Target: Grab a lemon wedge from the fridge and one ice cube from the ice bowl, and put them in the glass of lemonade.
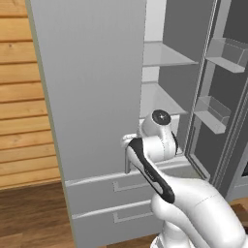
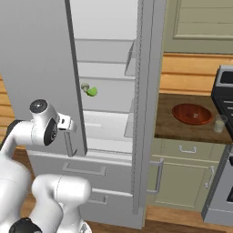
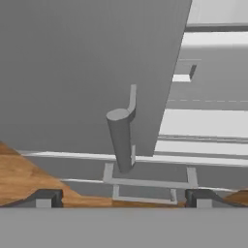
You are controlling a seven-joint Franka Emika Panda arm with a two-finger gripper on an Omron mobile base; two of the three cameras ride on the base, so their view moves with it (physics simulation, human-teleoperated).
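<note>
The gripper stands spread wide with nothing between its fingertips, poised just short of the upper end of the fridge's vertical bar handle; seen from the right base camera, the hand sits against the bottom edge of the closed left door, beside that handle; below it lie the two lower drawers, each with its own pull; the fridge has its right door swung open, baring pale shelves and door bins; on a middle shelf rests the lemon wedge, small and yellow-green, just beside a small pale object too tiny to identify; well apart to the right, on the dark wooden counter, sits the ice bowl, reddish-brown and shallow, with a whitish speck inside; the glass of lemonade stands just beside the bowl's right rim, near the stove.
</note>
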